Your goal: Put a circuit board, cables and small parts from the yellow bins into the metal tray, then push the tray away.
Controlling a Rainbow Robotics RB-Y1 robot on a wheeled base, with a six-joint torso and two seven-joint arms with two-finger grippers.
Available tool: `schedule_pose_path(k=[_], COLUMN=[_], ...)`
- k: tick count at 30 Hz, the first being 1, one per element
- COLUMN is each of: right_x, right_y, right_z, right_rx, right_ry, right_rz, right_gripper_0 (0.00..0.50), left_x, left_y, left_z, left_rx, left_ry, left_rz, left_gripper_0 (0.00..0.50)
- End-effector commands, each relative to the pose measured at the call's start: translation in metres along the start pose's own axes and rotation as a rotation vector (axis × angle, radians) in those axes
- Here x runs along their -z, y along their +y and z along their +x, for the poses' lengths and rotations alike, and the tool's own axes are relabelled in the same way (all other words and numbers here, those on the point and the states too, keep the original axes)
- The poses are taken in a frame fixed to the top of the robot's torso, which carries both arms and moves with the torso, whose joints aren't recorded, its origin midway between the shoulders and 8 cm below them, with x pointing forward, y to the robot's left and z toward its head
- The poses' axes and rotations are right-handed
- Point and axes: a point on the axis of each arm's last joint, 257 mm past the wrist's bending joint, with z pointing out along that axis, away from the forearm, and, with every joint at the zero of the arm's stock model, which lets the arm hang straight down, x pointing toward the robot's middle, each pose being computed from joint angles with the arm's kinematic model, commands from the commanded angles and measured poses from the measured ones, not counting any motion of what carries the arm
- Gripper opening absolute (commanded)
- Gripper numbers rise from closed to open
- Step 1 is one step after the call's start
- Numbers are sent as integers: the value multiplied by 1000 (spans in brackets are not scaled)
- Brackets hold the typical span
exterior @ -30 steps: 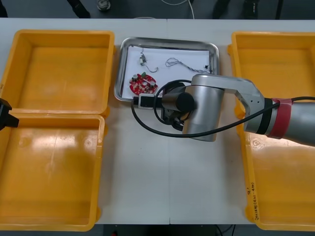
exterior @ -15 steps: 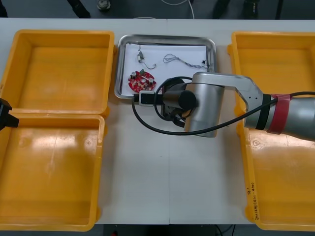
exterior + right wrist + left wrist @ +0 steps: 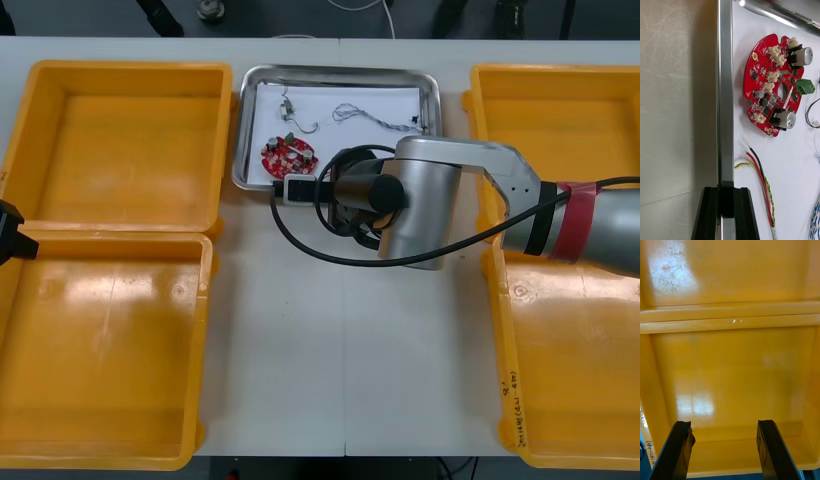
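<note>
The metal tray (image 3: 340, 72), white inside, lies at the table's far middle. It holds a round red circuit board (image 3: 289, 157), a twisted blue and white cable (image 3: 375, 118) and a small metal part (image 3: 290, 108). My right arm (image 3: 420, 215) reaches to the tray's near rim. In the right wrist view my right gripper (image 3: 726, 189) is shut on the tray's rim (image 3: 725, 93), which runs between the fingers. Past the rim lie the circuit board (image 3: 777, 84) and a red and yellow cable (image 3: 760, 176). My left gripper (image 3: 724, 423) hangs open over a bare yellow bin (image 3: 733, 371).
Two yellow bins (image 3: 125, 140) (image 3: 100, 350) stand on the left and two (image 3: 560, 120) (image 3: 575, 370) on the right, all bare inside. The left gripper (image 3: 10, 235) sits at the far left edge. Bare table (image 3: 340, 360) lies between the near bins.
The tray has slid away toward the table's far edge, and my right arm has followed it. The left arm has stayed still.
</note>
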Motion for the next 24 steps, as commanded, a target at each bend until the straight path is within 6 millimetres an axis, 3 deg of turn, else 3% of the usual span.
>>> schedule_pose_path(k=[1, 20, 21, 22, 23, 24], right_x=[5, 0, 0, 0, 0, 0], right_y=[-41, -38, -38, -37, -38, -38], right_z=[-2, 0, 0, -1, -1, 0], right_rx=[63, 112, 114, 116, 116, 117], right_ry=[-23, -28, -29, -31, -30, -29], right_rz=[64, 77, 78, 77, 79, 78], right_gripper_0=[0, 0, 31, 121, 169, 180], left_x=[12, 12, 12, 12, 12, 12], left_y=[18, 18, 18, 18, 18, 18], left_z=[-1, -1, -1, -1, -1, -1], left_rx=[-52, -52, -52, -52, -52, -52], left_ry=[-13, -13, -13, -13, -13, -13], left_rz=[-58, -58, -58, -58, -58, -58], left_gripper_0=[500, 500, 500, 500, 500, 500])
